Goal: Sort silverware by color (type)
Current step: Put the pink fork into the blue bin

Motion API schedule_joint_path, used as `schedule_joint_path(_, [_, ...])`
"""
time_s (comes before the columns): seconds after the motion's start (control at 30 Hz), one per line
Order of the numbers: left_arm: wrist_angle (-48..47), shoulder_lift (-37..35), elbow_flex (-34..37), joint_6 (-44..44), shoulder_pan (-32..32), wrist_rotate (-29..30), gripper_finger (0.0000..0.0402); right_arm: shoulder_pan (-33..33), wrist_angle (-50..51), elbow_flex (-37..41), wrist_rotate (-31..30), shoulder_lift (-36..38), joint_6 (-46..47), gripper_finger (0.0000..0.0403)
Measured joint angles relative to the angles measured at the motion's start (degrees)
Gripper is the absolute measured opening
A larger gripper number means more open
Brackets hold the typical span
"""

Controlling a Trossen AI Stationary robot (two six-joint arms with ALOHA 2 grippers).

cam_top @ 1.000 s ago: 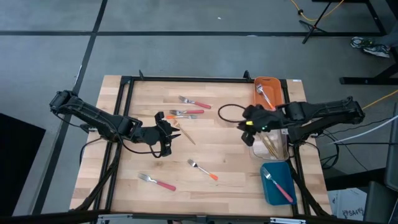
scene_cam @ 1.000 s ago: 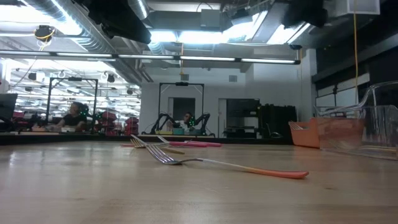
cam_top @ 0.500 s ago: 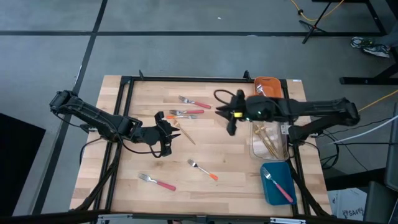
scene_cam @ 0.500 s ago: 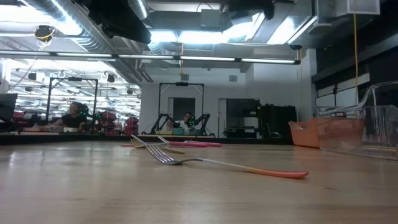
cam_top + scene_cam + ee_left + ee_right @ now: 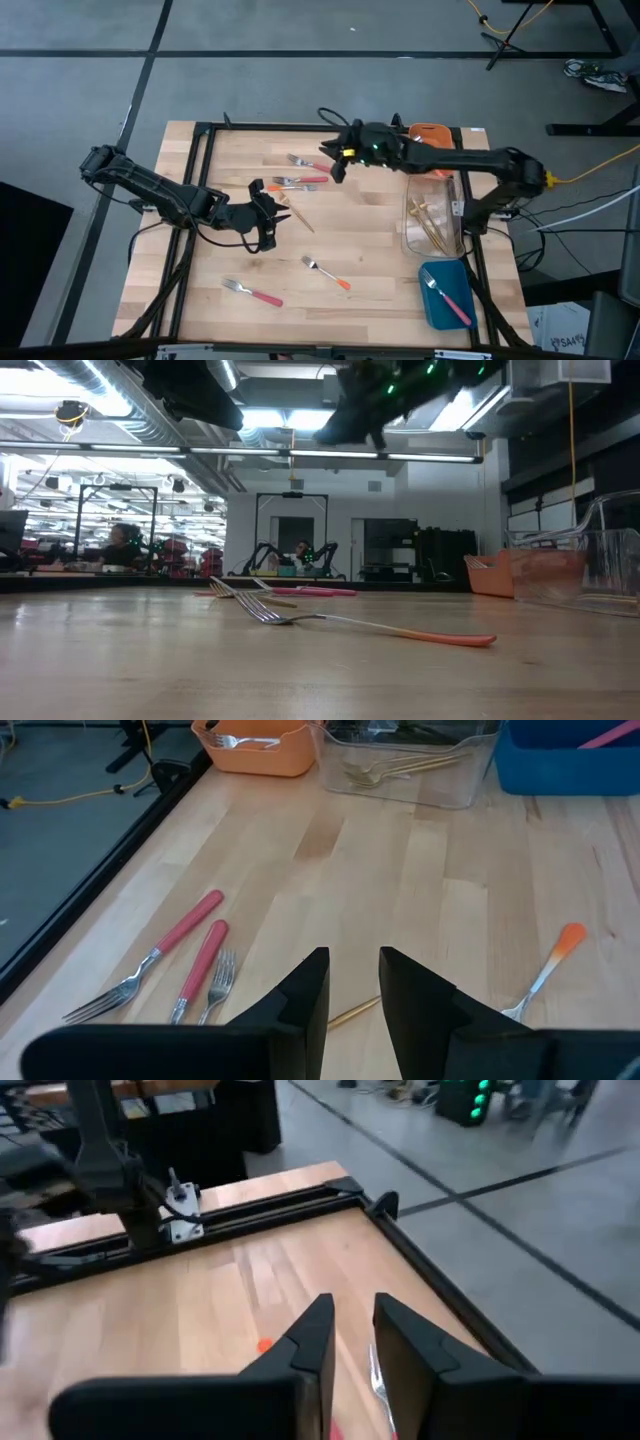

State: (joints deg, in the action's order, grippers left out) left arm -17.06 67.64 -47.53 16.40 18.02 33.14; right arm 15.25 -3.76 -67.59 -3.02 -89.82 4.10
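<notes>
Silverware lies scattered on the wooden table: two pink-handled forks at the far middle, a thin gold piece, an orange-handled fork and a pink-handled fork nearer. My right gripper hangs open above the far pink forks, well off the table in the low view; fork tines show past its fingers. My left gripper waits open at mid-left, slanting down, with the gold piece on the table below its fingertips.
Along the right edge stand an orange bin with a fork in it, a clear bin with gold pieces, and a blue bin with a pink-handled fork. A black frame borders the table.
My right gripper has swung from over the clear bin toward the table's left and far side, turning as it went and keeping about its height, and now hangs above the far pink forks. The silverware lies as before.
</notes>
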Motion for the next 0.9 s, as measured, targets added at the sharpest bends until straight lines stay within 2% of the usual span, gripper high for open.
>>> schedule_joint_path(0.17, [0.0, 0.0, 0.0, 0.0, 0.0, 0.4, 0.0085, 4.9, -2.5, -1.6, 7.6, -6.6, 0.1, 0.0117])
schedule_joint_path(0.27, [0.0, 0.0, 0.0, 0.0, 0.0, 0.4, 0.0085, 7.0, -2.3, -4.0, 9.2, -11.1, 0.1, 0.0147])
schedule_joint_path(0.47, [-0.1, 0.0, 0.0, 0.2, 0.0, 0.5, 0.0085, 9.9, 0.0, -10.7, 14.6, -20.1, -0.1, 0.0167])
schedule_joint_path(0.67, [-0.3, 0.0, 0.0, 1.1, 0.0, 0.4, 0.0085, 10.7, 8.2, -15.9, 14.1, -26.5, -3.0, 0.0167])
schedule_joint_path(0.8, [-0.3, 0.0, 0.0, 1.1, -0.1, 0.5, 0.0085, 10.7, 10.1, -16.9, 13.9, -29.2, -4.0, 0.0168])
schedule_joint_path(0.9, [-0.3, 0.1, 0.0, 1.1, -0.1, 0.6, 0.0085, 10.7, 12.2, -16.7, 11.6, -29.6, -5.2, 0.0168])
